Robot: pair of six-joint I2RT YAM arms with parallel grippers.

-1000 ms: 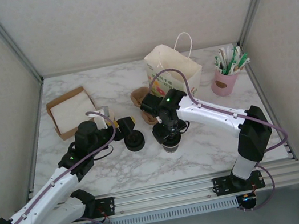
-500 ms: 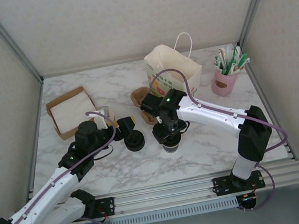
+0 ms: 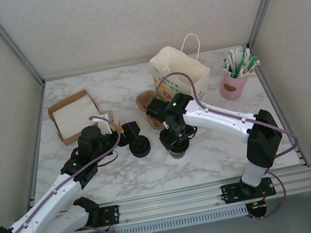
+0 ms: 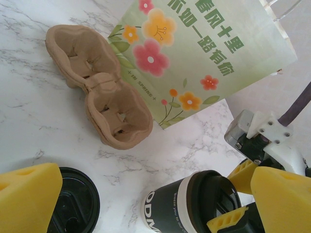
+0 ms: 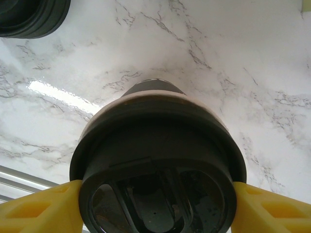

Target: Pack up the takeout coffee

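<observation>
Takeout coffee (image 3: pixel 177 149), a small black paper cup with a round black plastic lid, is mid-way across the white marble bench (image 3: pixel 223 156), its lid clamped between the right tool's (image 3: pixel 176 139) fingers. Just left, the left tool (image 3: pixel 126 134) gapes empty. Farther back stands a cream floral paper bag (image 3: pixel 180 73).

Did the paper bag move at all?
No. The bag stands in the same spot near the back wall, with the same gap to the pink cup.

Box (image 3: pixel 71 116): left. Paper bag (image 3: pixel 184 74): upper centre, cup carrier (image 3: pixel 144 101) just left of it. Holder (image 3: pixel 234 86): right. Takeout coffee (image 3: pixel 178 152): centre, lid (image 3: pixel 140 148) left of it.
</observation>
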